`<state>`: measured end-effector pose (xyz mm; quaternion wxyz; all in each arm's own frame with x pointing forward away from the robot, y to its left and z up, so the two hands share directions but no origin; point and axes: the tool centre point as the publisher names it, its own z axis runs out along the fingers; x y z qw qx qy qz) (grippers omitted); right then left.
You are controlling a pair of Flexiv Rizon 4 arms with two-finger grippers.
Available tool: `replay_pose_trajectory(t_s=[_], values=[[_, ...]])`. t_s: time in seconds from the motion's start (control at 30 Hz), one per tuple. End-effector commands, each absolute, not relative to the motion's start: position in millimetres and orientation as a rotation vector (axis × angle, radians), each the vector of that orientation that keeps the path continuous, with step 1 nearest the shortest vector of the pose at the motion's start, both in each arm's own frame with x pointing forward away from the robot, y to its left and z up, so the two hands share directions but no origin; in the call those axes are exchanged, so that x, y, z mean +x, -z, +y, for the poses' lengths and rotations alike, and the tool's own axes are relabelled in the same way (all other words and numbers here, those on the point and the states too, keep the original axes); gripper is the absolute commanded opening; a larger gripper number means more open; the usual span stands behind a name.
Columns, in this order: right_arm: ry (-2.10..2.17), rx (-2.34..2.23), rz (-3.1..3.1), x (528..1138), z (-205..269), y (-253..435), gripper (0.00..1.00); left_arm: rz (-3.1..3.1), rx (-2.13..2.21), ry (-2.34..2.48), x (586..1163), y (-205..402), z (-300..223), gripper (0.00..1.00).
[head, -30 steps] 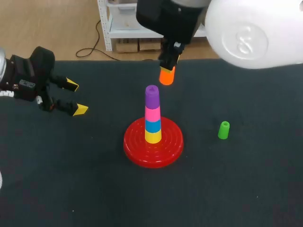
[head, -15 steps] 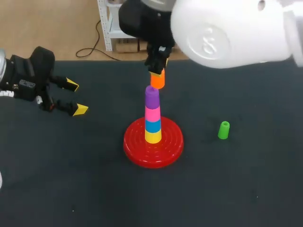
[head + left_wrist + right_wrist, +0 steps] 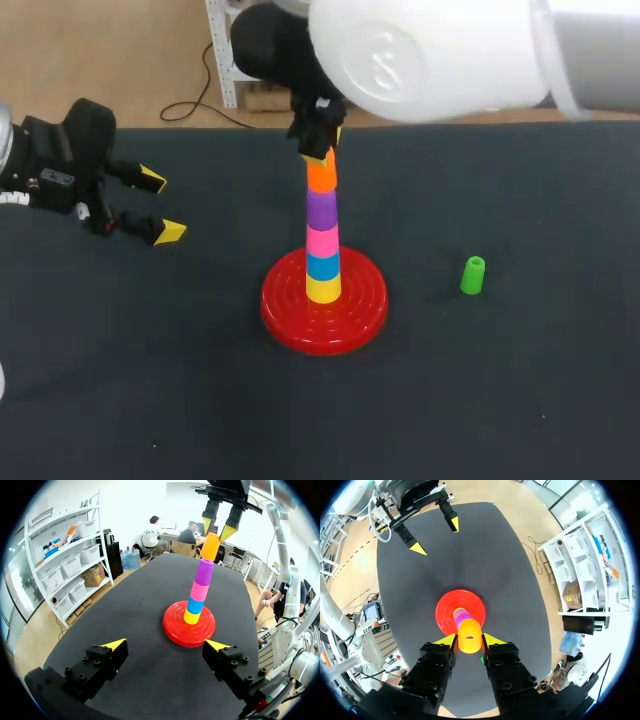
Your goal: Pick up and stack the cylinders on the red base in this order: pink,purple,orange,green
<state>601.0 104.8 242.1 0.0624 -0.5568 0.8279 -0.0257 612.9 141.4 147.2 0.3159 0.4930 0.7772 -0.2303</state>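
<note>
Nearest on the dark table (image 3: pixel 150 380), a red base (image 3: pixel 323 318) bearing an upright stack: yellow piece (image 3: pixel 322 289), blue piece (image 3: pixel 322 266), pink cylinder (image 3: pixel 321 240), purple cylinder (image 3: pixel 320 208), orange cylinder (image 3: pixel 321 175) on top. Right of the base, well apart, a green cylinder (image 3: pixel 472 275) standing upright. Farther back, left hand (image 3: pixel 161 206) with fingers apart, holding nothing. Farthest, right hand (image 3: pixel 320 152) above the stack, clamped on the orange cylinder.

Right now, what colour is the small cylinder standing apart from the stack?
The small lone cylinder is green, clearest in head view.
</note>
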Motion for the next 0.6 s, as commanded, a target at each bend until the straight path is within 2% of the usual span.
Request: replay_pose_trajectory(t_s=[0.03, 0.6], values=[[0.073, -1.684, 2.517, 603.3, 106.0, -239.0, 0.0, 2.052, 1.301, 0.605, 614.1, -147.4, 140.9, 1.0], [0.001, -1.675, 2.584, 605.6, 107.9, -232.9, 0.0, 2.052, 1.301, 0.605, 614.1, -147.4, 140.9, 1.0]])
